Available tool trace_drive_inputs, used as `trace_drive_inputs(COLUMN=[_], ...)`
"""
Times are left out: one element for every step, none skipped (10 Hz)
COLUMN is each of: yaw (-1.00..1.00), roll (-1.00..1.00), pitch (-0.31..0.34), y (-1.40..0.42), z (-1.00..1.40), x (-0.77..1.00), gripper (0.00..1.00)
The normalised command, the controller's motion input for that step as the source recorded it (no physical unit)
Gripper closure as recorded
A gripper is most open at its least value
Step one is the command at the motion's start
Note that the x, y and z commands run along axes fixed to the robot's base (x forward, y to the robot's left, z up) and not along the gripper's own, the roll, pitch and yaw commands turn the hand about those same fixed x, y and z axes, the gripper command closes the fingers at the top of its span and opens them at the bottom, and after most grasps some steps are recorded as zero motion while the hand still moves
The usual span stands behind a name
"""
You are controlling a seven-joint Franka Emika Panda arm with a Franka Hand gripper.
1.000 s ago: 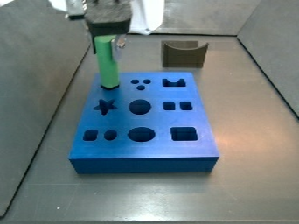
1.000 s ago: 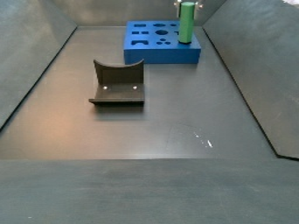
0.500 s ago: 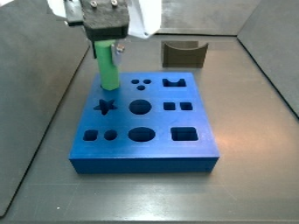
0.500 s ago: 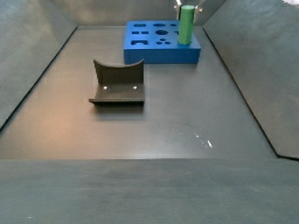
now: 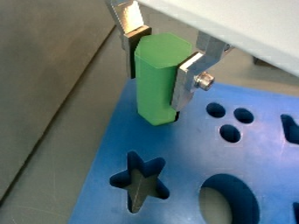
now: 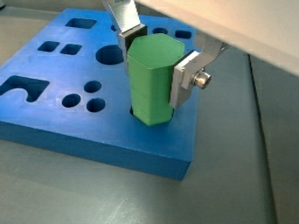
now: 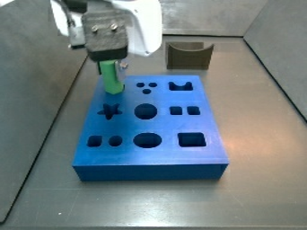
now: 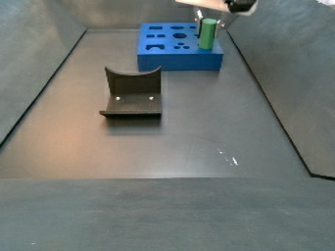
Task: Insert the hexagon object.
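Note:
The hexagon object [image 7: 110, 79], a bright green peg, stands upright between my gripper's fingers. My gripper [image 7: 109, 59] is shut on its upper part. Its lower end meets the top of the blue block [image 7: 156, 153] at the far left corner and seems to have entered a hole there, next to the star hole [image 7: 108, 110]. Both wrist views show the peg [image 5: 156, 66] [image 6: 146, 83] clamped by the silver fingers [image 5: 191, 72] [image 6: 187, 74], in one just beyond the star hole [image 5: 140, 179]. In a side view the peg [image 8: 207, 34] stands at the block's [image 8: 170, 61] right end under the gripper [image 8: 210, 14].
A dark grey-brown curved block [image 7: 188, 54] stands behind the blue block; in a side view it [image 8: 131, 93] lies mid-floor. The blue block has several other holes, round [image 7: 144, 111] and square [image 7: 189, 138]. Grey walls ring the floor.
My gripper has come down with the green peg. Less of the peg shows above the blue block than a second ago.

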Motion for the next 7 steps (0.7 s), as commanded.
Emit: trace_drive_inputs(yaw=[-0.05, -0.02, 0.00, 0.00, 0.00, 0.00, -0.06], roll=[0.00, 0.06, 0.20, 0.37, 0.45, 0.41, 0.01], pitch=[-0.223, -0.177, -0.086, -0.060, -0.021, 0.000, -0.020], y=[-0.03, -0.08, -0.22, -0.24, -0.23, -0.16, -0.01], z=[-0.47, -0.45, -0.34, -0.45, -0.44, -0.46, -0.21], x=[-0.11, -0.06, -0.04, -0.01, 0.00, 0.09, 0.00], gripper=[1.00, 1.00, 1.00, 1.00, 1.00, 1.00, 1.00])
